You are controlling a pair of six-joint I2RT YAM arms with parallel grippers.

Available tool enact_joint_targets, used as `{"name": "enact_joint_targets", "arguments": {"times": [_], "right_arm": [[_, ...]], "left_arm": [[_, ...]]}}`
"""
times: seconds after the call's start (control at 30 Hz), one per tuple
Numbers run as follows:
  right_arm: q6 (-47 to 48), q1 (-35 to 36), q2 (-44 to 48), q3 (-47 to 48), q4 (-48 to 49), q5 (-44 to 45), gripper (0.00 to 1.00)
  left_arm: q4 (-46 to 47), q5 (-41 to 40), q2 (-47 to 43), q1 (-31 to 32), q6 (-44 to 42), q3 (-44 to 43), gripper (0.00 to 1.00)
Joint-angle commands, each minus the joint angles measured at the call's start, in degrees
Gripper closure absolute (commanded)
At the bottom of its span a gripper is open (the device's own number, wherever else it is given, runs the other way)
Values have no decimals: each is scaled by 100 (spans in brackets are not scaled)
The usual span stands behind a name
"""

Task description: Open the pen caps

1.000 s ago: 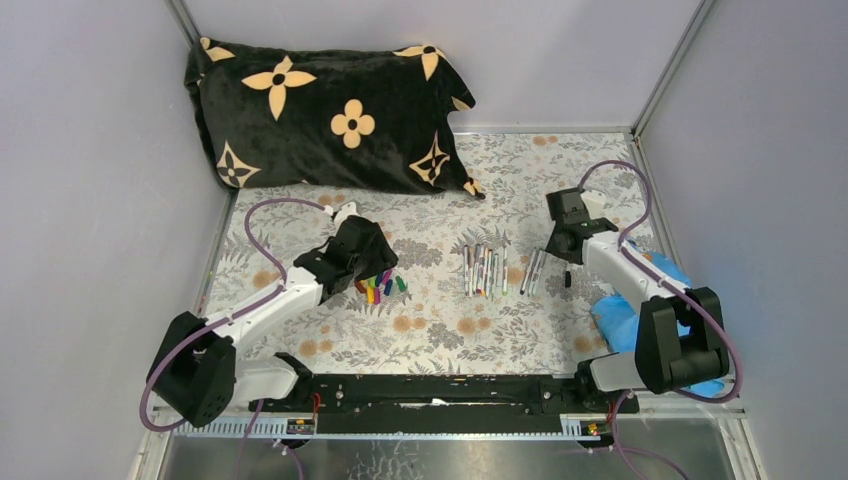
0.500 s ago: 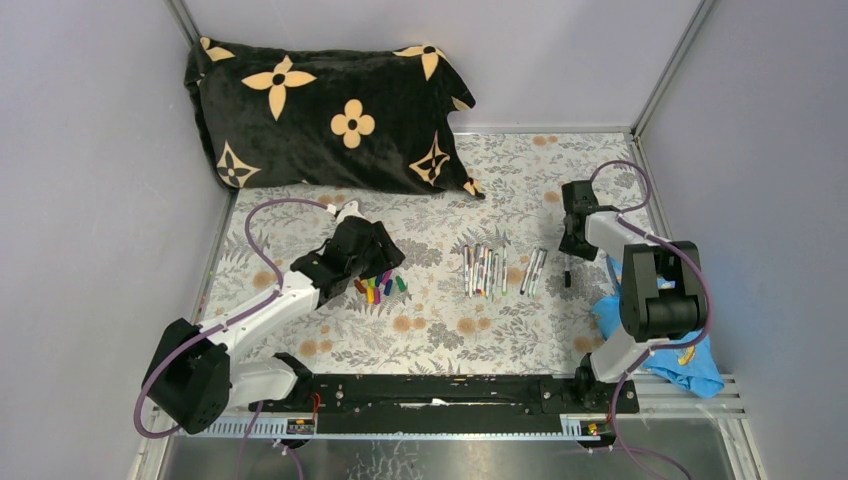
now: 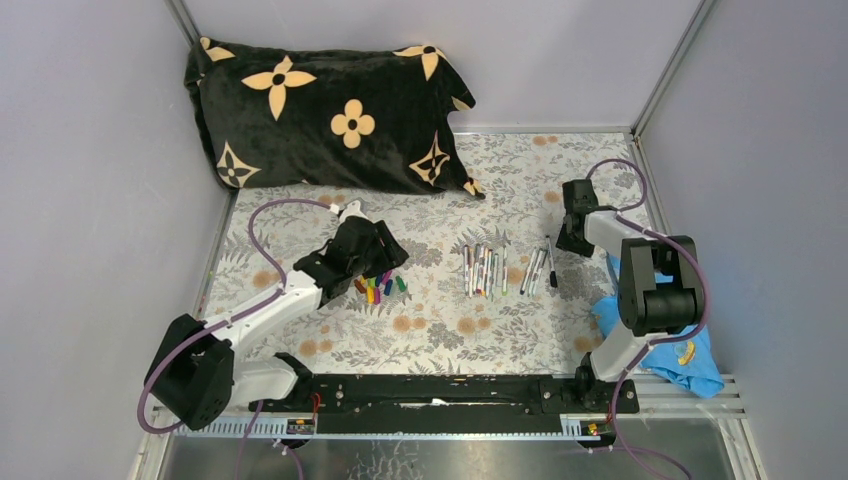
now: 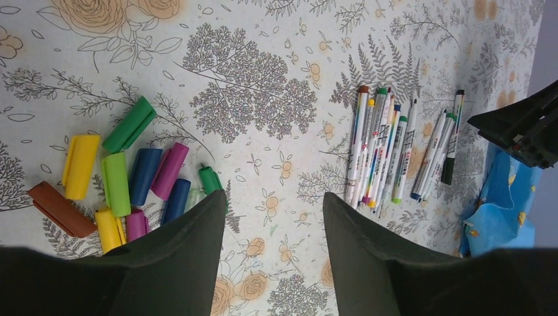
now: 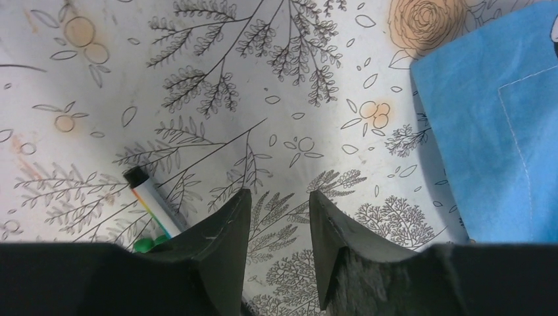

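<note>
Currently both are empty: the left gripper (image 4: 275,201) gapes wide by the loose pen caps (image 4: 125,181), the right gripper (image 5: 278,196) stands narrowly parted beside a black-tipped pen (image 5: 150,197). Closing there could miss or roll it into the other pens (image 4: 370,151).

I see the pen caps (image 4: 125,184) lying flat in a loose, mixed-colour heap just beyond my left fingers (image 4: 184,257). The pens (image 4: 385,151), whitish with coloured ends, lie side by side farther out, one black-tipped beside my right fingers (image 5: 217,263).
</note>
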State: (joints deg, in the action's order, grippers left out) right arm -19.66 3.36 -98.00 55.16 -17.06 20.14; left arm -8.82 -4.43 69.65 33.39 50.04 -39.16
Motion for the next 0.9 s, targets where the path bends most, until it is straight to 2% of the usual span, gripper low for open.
{"name": "enact_joint_targets", "arguments": {"times": [0.0,0.2,0.43,0.87], "right_arm": [[194,-2,478,-28,278,-471,55],[397,85,619,251,193,-934,53],[635,111,224,532,39,-1482,52],[766,165,-418,793,-49,-1501,52]], "left_arm": [[368,90,71,49,39,97,38],[431,92,134,92,100,135,38],[452,70,181,156,161,134,38],[508,49,277,168,195,102,38]]}}
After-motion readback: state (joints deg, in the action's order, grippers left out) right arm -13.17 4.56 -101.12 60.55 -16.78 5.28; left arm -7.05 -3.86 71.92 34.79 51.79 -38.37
